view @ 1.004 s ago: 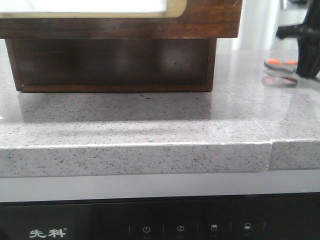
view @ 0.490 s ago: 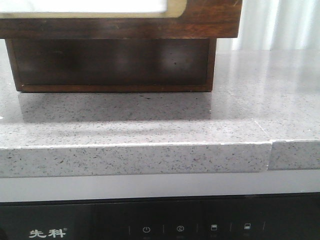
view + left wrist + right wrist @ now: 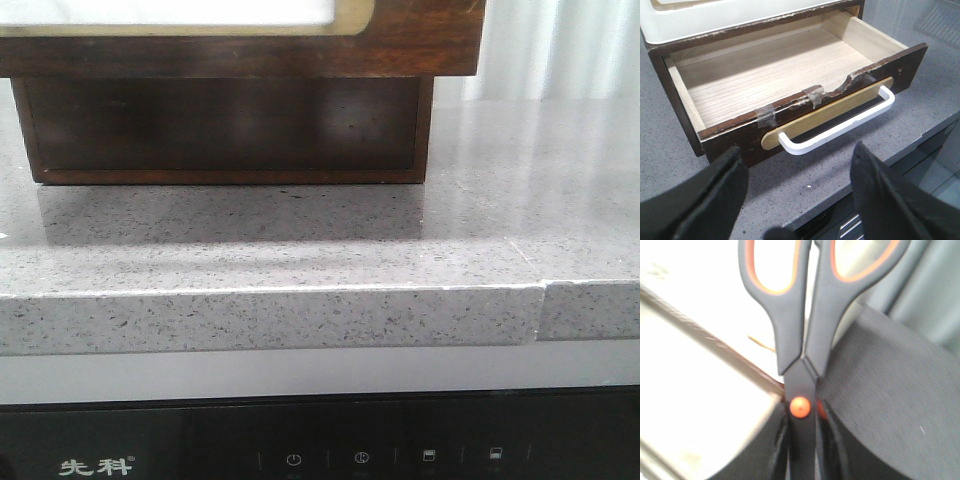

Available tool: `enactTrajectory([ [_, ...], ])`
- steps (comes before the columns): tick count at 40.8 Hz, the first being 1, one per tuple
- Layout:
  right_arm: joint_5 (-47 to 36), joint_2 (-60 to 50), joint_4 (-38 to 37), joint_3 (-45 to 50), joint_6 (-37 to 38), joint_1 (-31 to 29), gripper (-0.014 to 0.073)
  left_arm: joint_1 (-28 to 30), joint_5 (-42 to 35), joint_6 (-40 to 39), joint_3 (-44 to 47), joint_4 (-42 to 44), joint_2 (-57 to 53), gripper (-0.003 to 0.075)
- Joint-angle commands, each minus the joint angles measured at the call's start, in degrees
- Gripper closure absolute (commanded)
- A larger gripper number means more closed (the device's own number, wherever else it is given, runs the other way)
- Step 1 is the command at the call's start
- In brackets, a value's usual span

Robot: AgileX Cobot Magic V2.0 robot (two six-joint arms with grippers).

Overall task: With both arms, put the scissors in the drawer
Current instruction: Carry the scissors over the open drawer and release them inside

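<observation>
A grey speckled stone worktop [image 3: 300,250] carries everything, with a black appliance panel [image 3: 320,445] below its front edge and pale curtains [image 3: 560,45] behind; the right gripper [image 3: 802,450] is clamped on the scissors [image 3: 802,340] just below the orange pivot, its dark fingers [image 3: 880,405] pressing the blades from both sides, while the dark grey handles with orange-lined loops stand out beyond them; what lies behind the scissors is too blurred to tell. The left gripper [image 3: 797,200] stands wide, holding nothing, its two black fingers [image 3: 705,200] apart and hovering over the worktop just before the drawer [image 3: 790,80]; the drawer is pulled out, its pale wooden bottom bare, its dark scratched front chipped along the upper edge and patched with tape, bearing a tan strip and a white handle [image 3: 840,125]. In the front view neither arm shows; only the dark brown cabinet [image 3: 230,120] stands on the worktop.
</observation>
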Motion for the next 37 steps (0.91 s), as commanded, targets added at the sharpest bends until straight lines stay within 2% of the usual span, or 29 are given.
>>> enactTrajectory([
  [1, -5.45, -1.72, 3.27, -1.95, -8.01, 4.62, 0.0485, -0.5, -4.27, -0.51, -1.84, -1.17, 0.29, 0.028],
  [5, -5.98, -0.66, 3.96, -1.95, -13.67, 8.83, 0.0485, -0.5, -4.27, -0.51, -1.84, -1.17, 0.29, 0.028],
  [17, -5.29, 7.09, 3.96, -1.95, -22.89, 17.18, 0.0485, -0.5, -4.27, -0.51, -1.84, -1.17, 0.29, 0.028],
  [23, -5.18, 11.42, 3.77, -1.95, -27.33, 18.69, 0.0485, -0.5, -4.27, -0.51, -1.84, -1.17, 0.29, 0.028],
  [29, -5.13, 15.62, 3.03, -1.95, -28.69, 18.88, 0.0485, -0.5, -4.27, -0.51, -1.84, -1.17, 0.29, 0.028],
  [37, -4.88, 18.92, -1.64, -1.95, -28.69, 18.88, 0.0478, -0.5, -4.27, -0.51, -1.84, -1.17, 0.29, 0.028],
])
